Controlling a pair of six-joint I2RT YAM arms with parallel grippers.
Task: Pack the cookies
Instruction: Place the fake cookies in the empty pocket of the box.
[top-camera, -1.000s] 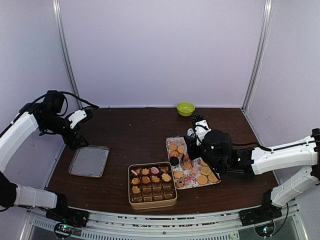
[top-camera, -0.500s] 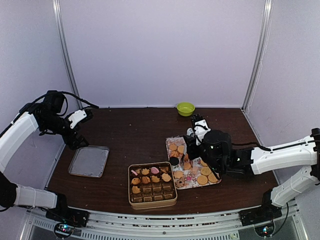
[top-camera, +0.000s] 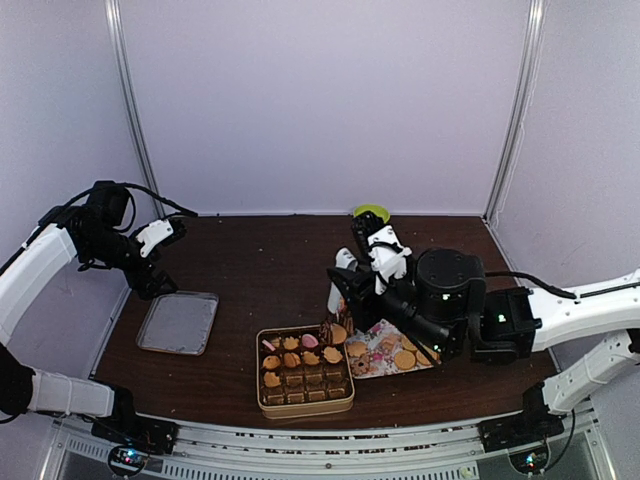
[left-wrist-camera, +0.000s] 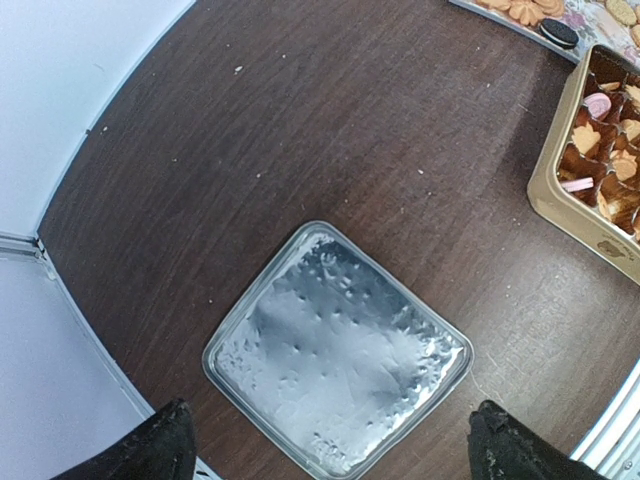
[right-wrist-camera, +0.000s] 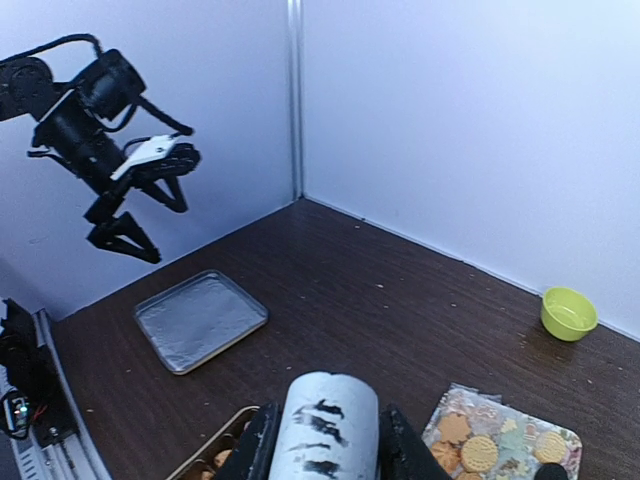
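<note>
Right gripper (top-camera: 339, 300): raised over the far right corner of the tin (top-camera: 305, 408), jaws partly drawn in. My wrist view shows a white, black-marked piece between them that I cannot identify, so whether it grips a cookie I cannot tell

Left gripper (left-wrist-camera: 328, 456): spread wide, empty, above the silver lid (left-wrist-camera: 335, 355) by the left edge of the table (top-camera: 260, 270)

Cookies (top-camera: 405, 358): loose on the patterned sheet (top-camera: 377, 350) towards the near right. Others sit in the brown plastic compartments of the tin, at the middle of the near edge

Handling, my judgement: light, stiff, brittle, crumbly. Pinch gently across the rim, not the faces. The sheet may slide

Hidden: the right arm covers the sheet's far part. The tan cookie at the tin corner could be held or seated, unclear. The tin's near rows look unfilled, hard to confirm
</note>
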